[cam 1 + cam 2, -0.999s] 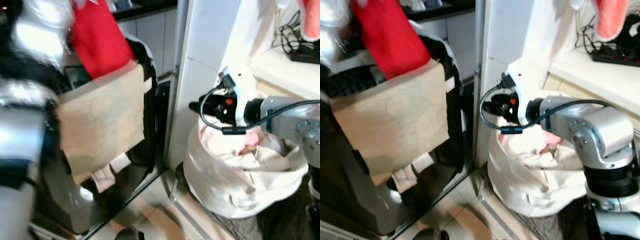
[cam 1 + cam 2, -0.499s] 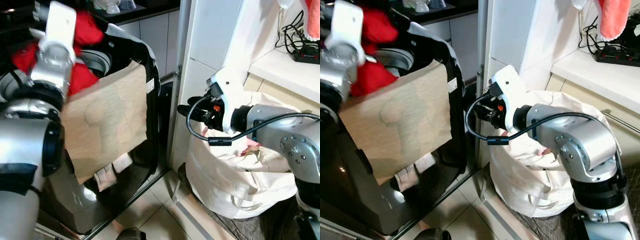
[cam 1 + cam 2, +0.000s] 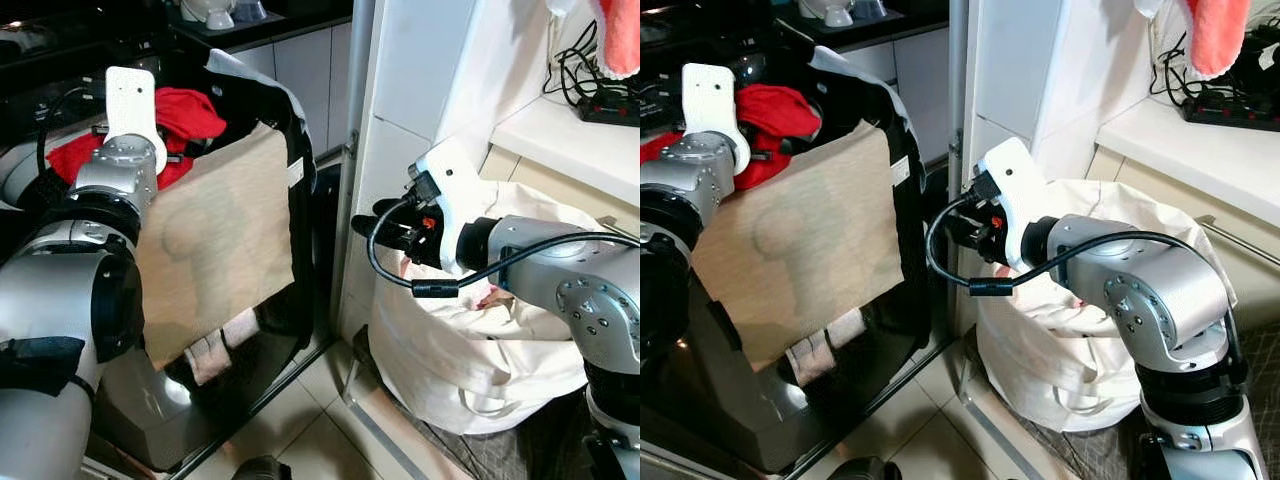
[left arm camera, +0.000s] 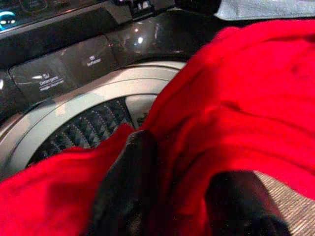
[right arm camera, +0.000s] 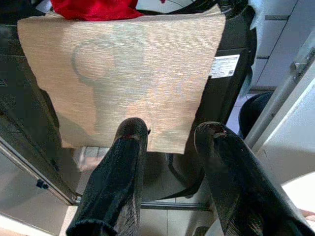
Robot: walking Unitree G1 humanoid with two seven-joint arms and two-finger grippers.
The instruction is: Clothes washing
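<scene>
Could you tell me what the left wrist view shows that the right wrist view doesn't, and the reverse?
Left wrist view: the washer's ribbed grey drum rim and dark control panel, with the left gripper in the folds of the red garment.

Right wrist view: the open right gripper, the beige cloth draped over the washer's front, and a white label.

Both: the red garment.

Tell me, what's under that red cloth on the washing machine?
Under the red cloth you can see the washer's grey drum rim and a tan cloth draped down the front. The drum's inside is only partly covered.
</scene>
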